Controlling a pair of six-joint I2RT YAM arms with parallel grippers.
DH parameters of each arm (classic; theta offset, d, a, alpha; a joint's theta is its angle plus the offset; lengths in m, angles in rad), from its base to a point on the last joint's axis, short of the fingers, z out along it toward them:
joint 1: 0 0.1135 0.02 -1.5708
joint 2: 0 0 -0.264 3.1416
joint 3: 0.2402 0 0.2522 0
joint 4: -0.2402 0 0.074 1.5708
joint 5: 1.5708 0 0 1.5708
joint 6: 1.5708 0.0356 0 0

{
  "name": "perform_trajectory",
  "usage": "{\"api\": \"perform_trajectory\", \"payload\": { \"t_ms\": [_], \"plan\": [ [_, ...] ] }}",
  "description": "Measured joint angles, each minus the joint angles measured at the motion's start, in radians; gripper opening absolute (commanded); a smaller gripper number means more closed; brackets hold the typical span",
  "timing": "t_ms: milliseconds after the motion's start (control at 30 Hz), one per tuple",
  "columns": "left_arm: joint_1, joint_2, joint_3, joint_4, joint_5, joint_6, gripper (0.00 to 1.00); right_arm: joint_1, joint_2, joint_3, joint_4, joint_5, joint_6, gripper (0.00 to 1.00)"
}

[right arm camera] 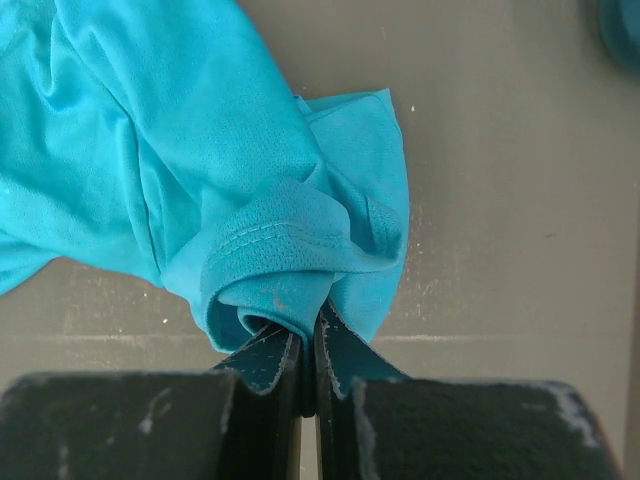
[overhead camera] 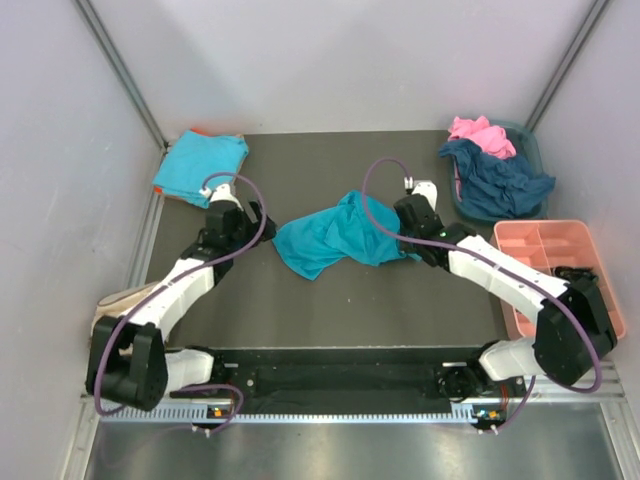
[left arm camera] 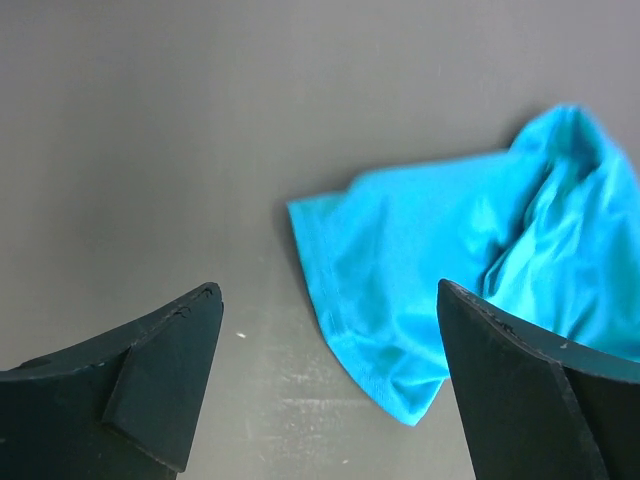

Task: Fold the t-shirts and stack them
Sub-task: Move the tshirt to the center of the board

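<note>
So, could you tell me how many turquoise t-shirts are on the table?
2: a folded t-shirt at the far left corner, and a crumpled t-shirt mid-table, pinched by the right gripper. The folded pile could hide more.

Teal t-shirt (left arm camera: 400, 260): right part past the edge, top seemingly blurred.

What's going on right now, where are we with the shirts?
The right pincer is shut on a hem of the crumpled teal t-shirt at the centre. The left pincer hovers open near that shirt's other end, gripping nothing. A folded teal t-shirt lies at the far left corner; a pink t-shirt and a navy t-shirt wait in the bin at far right.
</note>
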Motion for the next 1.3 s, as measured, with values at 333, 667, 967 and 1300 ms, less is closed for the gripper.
{"api": "perform_trajectory", "payload": {
  "t_ms": [333,667,967,1300],
  "plan": [
    [-0.095,0.213,0.000,0.057,-0.089,-0.037,0.79,0.000,-0.033,-0.025,-0.008,0.032,0.010,0.00],
    [-0.095,0.337,0.000,0.121,-0.124,-0.080,0.77,0.000,-0.038,-0.035,-0.010,0.035,0.007,0.00],
    [-0.097,0.390,0.011,0.204,-0.136,-0.085,0.70,0.000,-0.045,-0.046,-0.010,0.034,0.006,0.00],
    [-0.124,0.455,0.028,0.278,-0.093,-0.115,0.13,0.000,-0.045,-0.050,-0.012,0.035,-0.001,0.00]
  ]
}}
